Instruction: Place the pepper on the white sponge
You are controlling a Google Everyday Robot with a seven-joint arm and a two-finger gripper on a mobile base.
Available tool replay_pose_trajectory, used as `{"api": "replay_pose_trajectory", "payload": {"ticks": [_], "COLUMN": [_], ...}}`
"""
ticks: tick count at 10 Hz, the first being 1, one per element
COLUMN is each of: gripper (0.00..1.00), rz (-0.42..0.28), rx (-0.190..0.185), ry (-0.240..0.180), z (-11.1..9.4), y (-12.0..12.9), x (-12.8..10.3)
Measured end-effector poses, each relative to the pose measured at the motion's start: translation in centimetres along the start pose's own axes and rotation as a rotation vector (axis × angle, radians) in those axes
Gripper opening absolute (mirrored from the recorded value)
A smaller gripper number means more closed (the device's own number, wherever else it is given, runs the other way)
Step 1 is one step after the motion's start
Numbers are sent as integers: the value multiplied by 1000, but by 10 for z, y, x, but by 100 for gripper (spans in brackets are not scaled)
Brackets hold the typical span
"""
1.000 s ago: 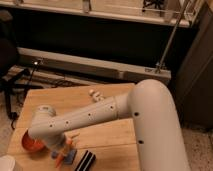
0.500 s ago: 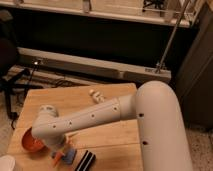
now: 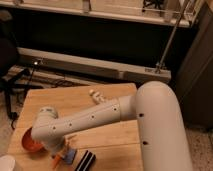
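My white arm reaches across the wooden table (image 3: 115,135) towards its front left. The gripper (image 3: 62,154) is low over the table just right of the orange bowl, mostly hidden under the wrist. A small orange-red tapered pepper (image 3: 58,160) shows right at the gripper, next to a blue piece (image 3: 70,156). I cannot tell if the pepper is held. A white object (image 3: 7,164) sits at the bottom left corner, cut off by the frame. I cannot tell whether it is the white sponge.
A round orange bowl (image 3: 29,143) stands at the table's left edge. A black striped item (image 3: 86,161) lies at the front edge, right of the gripper. A small white item (image 3: 94,94) lies at the far side. A chair (image 3: 7,55) stands at the left.
The wrist and the orange pepper at it have hardly moved. The bowl and the black item have not moved.
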Motion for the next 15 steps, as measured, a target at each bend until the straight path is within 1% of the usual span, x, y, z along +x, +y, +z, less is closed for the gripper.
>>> {"api": "replay_pose_trajectory", "payload": {"ticks": [1,2,3,4,6,7,8,10,12,15], "gripper": [0,4,12,23,38,53,64,78,80,80], "rz": [-2,-3,-3,-1,0,-2,-1,0,-2,-18], "rx": [-4,-8,-17,-28,-37,-41,-42,-41,-37,-20], "ry": [-2,-7,-8,-7,-5,-4,-3,-2,-2,-3], "z": [1,3,5,7,10,12,14,15,15,6], "y": [0,1,3,5,6,4,3,2,0,-3], "x": [-2,-3,-4,-4,-3,-3,-3,-2,0,4]}}
